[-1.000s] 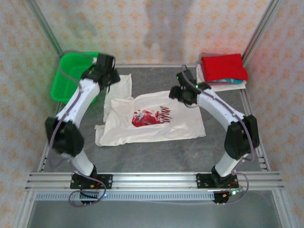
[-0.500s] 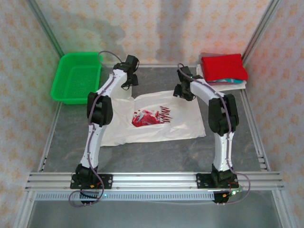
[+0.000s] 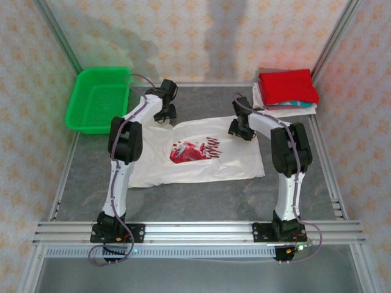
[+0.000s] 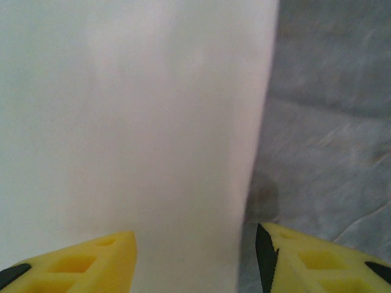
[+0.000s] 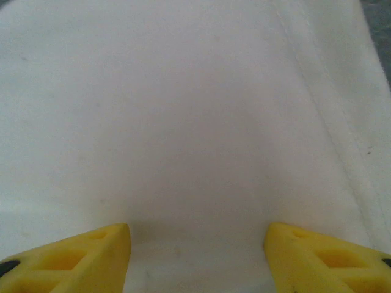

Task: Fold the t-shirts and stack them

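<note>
Wallpapered panels close in a grey table [image 3: 195,204]. Far out to the left of the left end effector sits a green basket [image 3: 98,104].

That left end effector [image 3: 165,113] is low over the tee's far-left corner. In its wrist view the left end effector [image 4: 195,241] stands partly wide, its yellow fingers [image 4: 91,262] apart with nothing pinched. Cream cloth spreads under and ahead of it, and the cloth's edge runs just inside the right finger, with bare table beyond.

The tee [image 3: 195,165], cream with a red splatter graphic [image 3: 192,149], lies flat and face up between the two end effectors and nearer the arm bases than both.

The right end effector [image 3: 240,131] is low over the tee's far-right corner. In its wrist view it [image 5: 197,235] is also partly wide, fingers [image 5: 324,256] apart and gripping nothing. Cloth lies beneath it, a stitched seam slanting to its right.

Further right and beyond it, well apart, sits a folded stack [image 3: 287,88], red on top.
</note>
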